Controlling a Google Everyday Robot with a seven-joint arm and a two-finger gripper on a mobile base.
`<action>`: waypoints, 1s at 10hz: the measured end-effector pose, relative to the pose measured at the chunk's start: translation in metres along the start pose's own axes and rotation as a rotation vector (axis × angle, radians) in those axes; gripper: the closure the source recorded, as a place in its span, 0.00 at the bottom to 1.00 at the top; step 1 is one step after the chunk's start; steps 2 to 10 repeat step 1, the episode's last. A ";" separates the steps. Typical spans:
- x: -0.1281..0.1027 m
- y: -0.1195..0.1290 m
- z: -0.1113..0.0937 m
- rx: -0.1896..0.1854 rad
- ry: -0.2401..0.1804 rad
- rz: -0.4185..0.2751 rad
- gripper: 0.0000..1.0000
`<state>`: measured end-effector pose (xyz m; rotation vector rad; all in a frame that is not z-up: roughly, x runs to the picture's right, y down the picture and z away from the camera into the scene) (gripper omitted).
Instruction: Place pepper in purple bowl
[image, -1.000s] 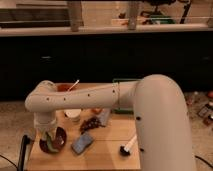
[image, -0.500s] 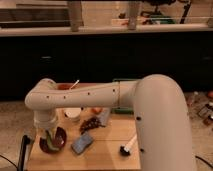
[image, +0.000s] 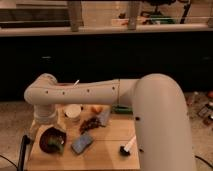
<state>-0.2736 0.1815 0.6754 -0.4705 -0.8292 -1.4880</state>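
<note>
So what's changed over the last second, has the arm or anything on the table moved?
The hand has opened wide and let go of what it held. The hand hangs over the purple bowl at the table's left end, as before, with something green, likely the pepper, in the bowl. The white cup, grapes and sponge lie where they were.
</note>
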 end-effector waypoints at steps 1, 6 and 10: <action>0.003 0.000 -0.003 -0.001 0.006 0.000 0.20; 0.003 0.000 -0.003 -0.001 0.006 0.000 0.20; 0.003 0.000 -0.003 -0.001 0.006 0.000 0.20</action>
